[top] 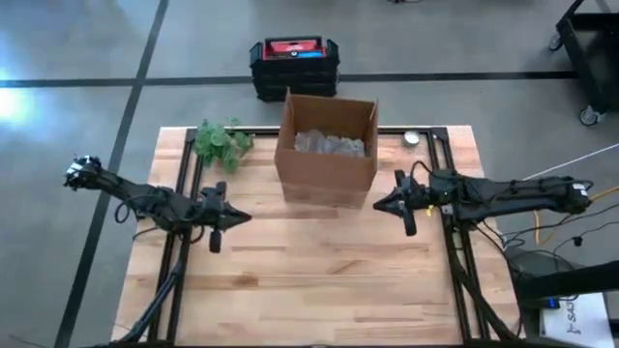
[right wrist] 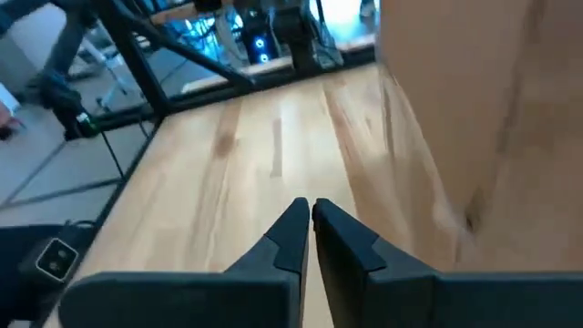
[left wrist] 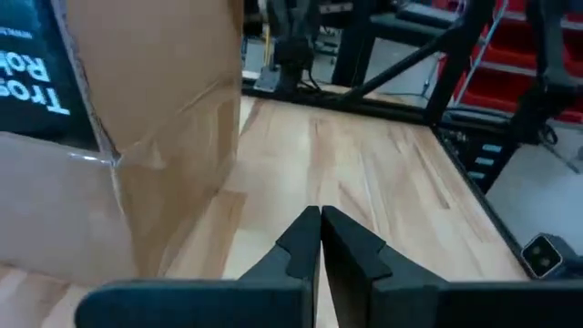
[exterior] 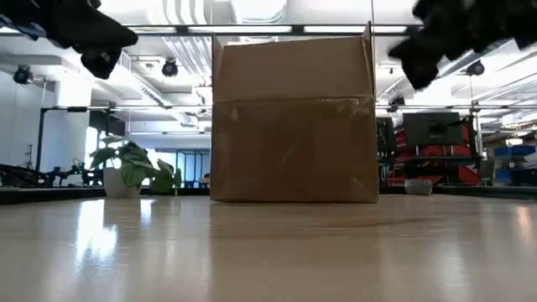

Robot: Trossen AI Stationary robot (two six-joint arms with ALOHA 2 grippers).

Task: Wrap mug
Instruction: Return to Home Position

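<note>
An open cardboard box (top: pixel 327 145) stands on the wooden table (top: pixel 319 280) at the far middle, with crumpled pale wrapping (top: pixel 329 145) inside it. The mug is out of view. My left gripper (top: pixel 244 217) hovers shut above the table to the left of the box, its fingers (left wrist: pixel 321 228) pointing toward the table's right side. My right gripper (top: pixel 377 205) hovers shut to the right of the box, its fingers (right wrist: pixel 310 219) pointing toward the table's left side. Both hold nothing.
A small green potted plant (top: pixel 221 143) stands at the table's far left. A small round tin (top: pixel 412 138) lies at the far right. A black and red case (top: pixel 294 64) sits on the floor beyond the table. Bare wood stretches in front of the box.
</note>
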